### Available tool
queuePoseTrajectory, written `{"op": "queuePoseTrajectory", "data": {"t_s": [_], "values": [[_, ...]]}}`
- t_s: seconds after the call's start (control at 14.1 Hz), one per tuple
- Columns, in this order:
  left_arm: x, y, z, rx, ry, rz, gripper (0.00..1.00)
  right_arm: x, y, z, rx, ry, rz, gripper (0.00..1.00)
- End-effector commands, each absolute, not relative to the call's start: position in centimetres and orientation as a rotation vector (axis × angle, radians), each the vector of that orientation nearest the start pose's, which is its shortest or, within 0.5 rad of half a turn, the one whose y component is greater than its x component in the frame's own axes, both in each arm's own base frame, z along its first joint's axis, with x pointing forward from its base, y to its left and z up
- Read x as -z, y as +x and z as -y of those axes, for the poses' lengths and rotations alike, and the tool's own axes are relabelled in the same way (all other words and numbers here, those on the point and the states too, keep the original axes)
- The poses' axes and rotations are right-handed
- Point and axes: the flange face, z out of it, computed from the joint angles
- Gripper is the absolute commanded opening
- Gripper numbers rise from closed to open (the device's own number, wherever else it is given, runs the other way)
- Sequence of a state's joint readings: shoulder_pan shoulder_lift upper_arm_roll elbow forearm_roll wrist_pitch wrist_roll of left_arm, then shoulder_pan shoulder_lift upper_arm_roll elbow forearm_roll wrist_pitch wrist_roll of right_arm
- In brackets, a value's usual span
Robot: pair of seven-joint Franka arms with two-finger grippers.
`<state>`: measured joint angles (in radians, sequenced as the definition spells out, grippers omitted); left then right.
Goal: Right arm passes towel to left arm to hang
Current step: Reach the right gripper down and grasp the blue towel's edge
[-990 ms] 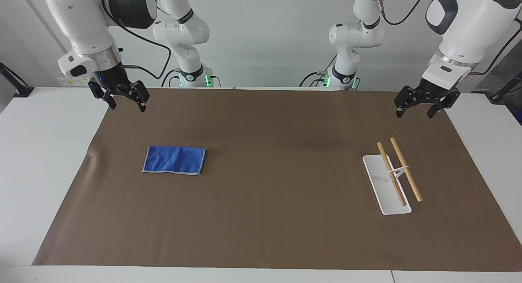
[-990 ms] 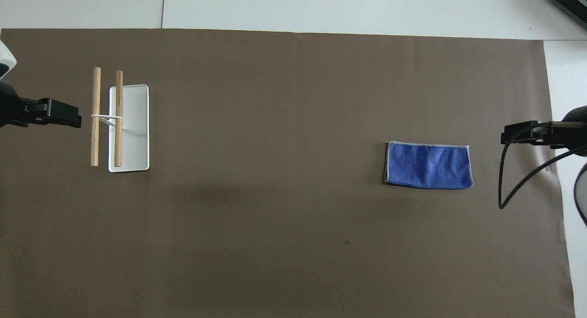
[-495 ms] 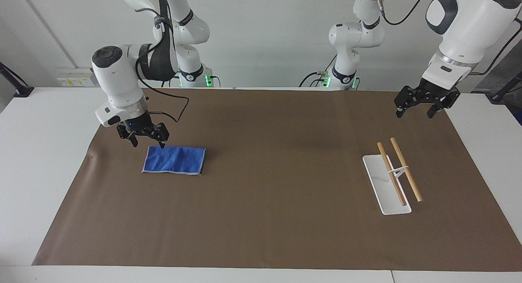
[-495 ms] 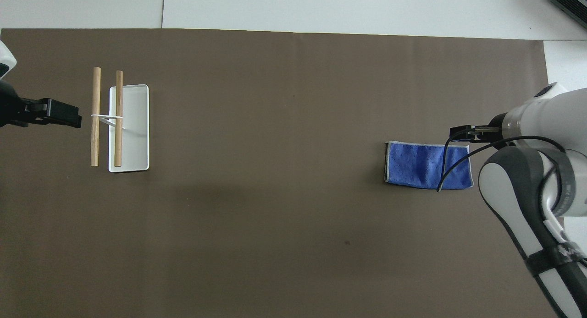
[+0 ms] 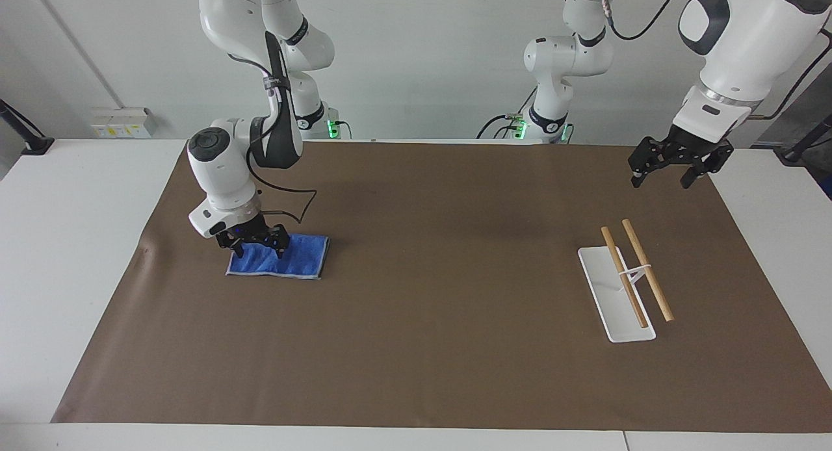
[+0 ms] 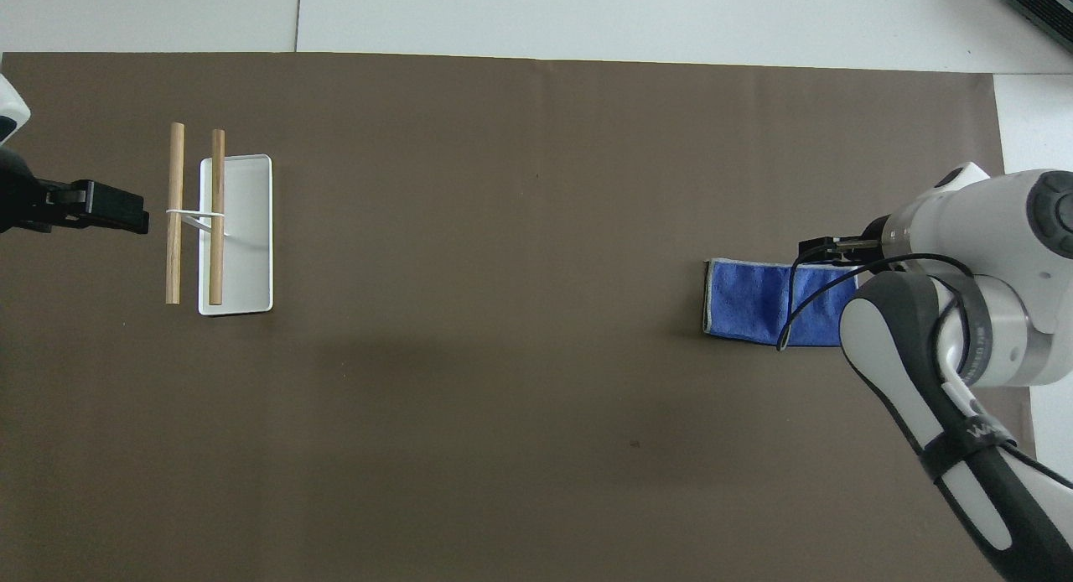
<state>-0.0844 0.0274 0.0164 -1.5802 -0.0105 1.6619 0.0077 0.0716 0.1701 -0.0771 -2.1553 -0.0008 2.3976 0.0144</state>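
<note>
Step in hand looks like the pick: right gripper (image 5: 254, 244) is low over the end of the blue towel (image 5: 296, 258) that lies toward the right arm's end of the table, jaws spread and nothing between them. The facing view doesn't settle whether the fingertips touch the cloth. Towel lies flat and folded on the brown mat (image 5: 429, 347), not lifted. Left gripper (image 5: 669, 171) waits in the air over the mat's edge at the left arm's end, jaws open, holding nothing. Towel rack (image 5: 625, 282), a white base tray with two wooden rails, stands toward the left arm's end, well apart from the towel, with nothing on its rails. Next move probably calls for the right gripper to settle onto the cloth and pinch through all folded layers near the edge, then lift and carry it toward mid-table for the handover. Risk: catching only the top layer, so the towel unfolds on the lift.
</note>
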Motion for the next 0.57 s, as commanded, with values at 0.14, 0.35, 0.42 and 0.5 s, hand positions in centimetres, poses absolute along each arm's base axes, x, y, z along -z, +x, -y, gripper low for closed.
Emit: {"op": "queuePoseTrajectory", "data": {"t_s": [0.14, 0.35, 0.42, 0.5], "values": [[-61.4, 56.1, 3.7, 0.084, -3.157, -0.11, 1.0, -30.3, 55.0, 1.3, 0.112, -3.103, 0.016, 1.0], [-61.5, 56.1, 3.7, 0.086, -3.157, -0.11, 1.0, -28.9, 54.4, 1.5, 0.136, -3.106, 0.042, 1.0], [-61.5, 56.1, 3.7, 0.086, -3.157, -0.11, 1.0, -28.7, 54.3, 1.7, 0.132, -3.107, 0.039, 1.0], [-61.5, 56.1, 3.7, 0.086, -3.157, -0.11, 1.0, -28.3, 54.1, 1.7, 0.118, -3.107, 0.039, 1.0]]}}
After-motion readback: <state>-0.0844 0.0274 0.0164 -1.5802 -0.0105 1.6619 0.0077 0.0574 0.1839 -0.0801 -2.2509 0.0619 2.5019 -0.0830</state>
